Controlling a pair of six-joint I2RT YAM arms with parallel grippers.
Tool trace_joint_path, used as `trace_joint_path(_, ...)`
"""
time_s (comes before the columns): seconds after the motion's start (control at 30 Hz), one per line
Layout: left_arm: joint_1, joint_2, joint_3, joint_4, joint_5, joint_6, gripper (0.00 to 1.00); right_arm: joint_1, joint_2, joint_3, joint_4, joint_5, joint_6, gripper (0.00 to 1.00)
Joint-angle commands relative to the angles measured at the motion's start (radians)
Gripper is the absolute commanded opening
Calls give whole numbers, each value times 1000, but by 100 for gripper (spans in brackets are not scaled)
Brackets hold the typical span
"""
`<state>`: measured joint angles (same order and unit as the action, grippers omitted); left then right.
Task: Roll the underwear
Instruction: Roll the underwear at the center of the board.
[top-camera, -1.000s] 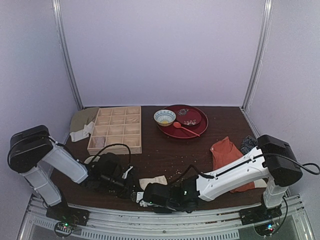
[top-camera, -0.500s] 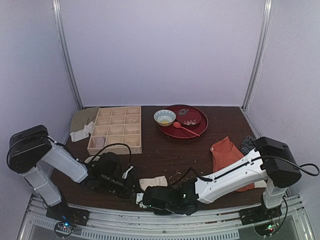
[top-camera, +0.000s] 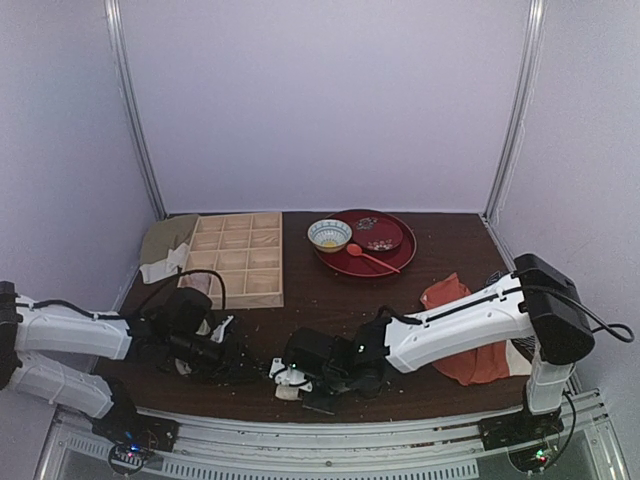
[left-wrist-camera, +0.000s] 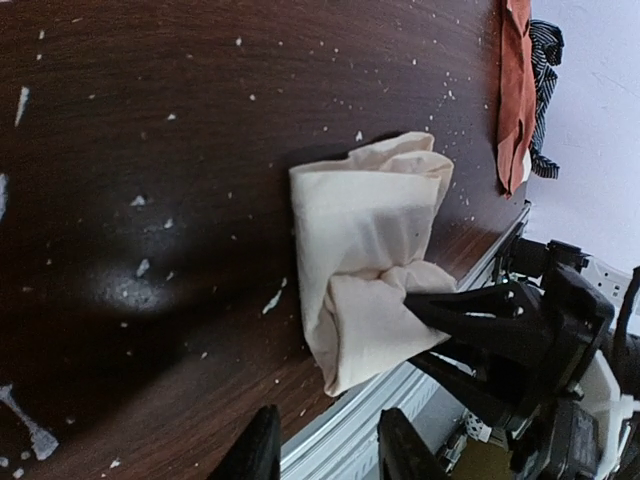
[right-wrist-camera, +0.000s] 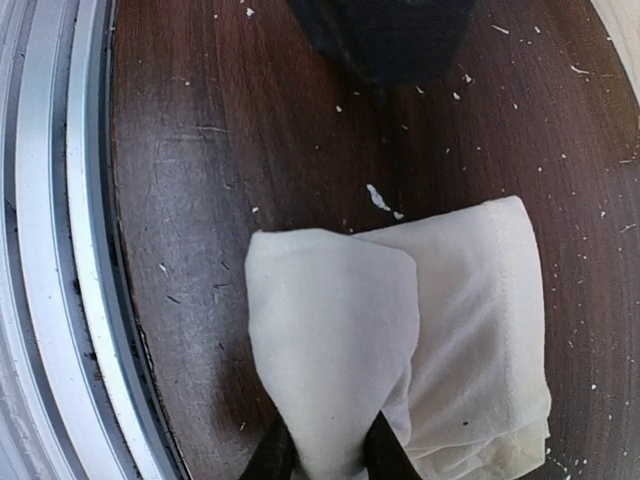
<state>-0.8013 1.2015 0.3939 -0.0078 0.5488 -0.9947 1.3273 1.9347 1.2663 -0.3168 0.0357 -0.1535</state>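
Here, underwear (right-wrist-camera: 400, 330) pinched between right fingers (right-wrist-camera: 272, 455), beyond spread left fingers (left-wrist-camera: 258, 452)

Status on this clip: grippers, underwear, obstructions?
Left gripper open, empty, off the cloth. Right gripper shut on the underwear, a folded bundle by the near table edge. Only crumbs around it.

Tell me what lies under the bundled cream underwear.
The underwear rests on the dark wooden table, speckled with pale crumbs around it. The patch beneath is covered, so anything there cannot be seen. The right end effector pinches its near fold.
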Motion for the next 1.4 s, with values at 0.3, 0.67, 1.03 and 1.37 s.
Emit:
trace_joint_path(0.3, 6, -116, -18, -104, -77, 7, 47, -221, 134, 87, -126, -572, 122, 0)
trace_joint_path(0.67, 6, -91, -40, -55, -70, 28, 48, -349, 258, 125, -105, -886, 214, 0)
trace_joint_path(1.03, 5, 14, -63, 147, -56, 63, 53, -380, 357, 234, -228, -958, 269, 0)
trace_joint_path(1.37, 5, 80, -53, 282, -29, 195, 59, -385, 393, 286, -269, -994, 287, 0)
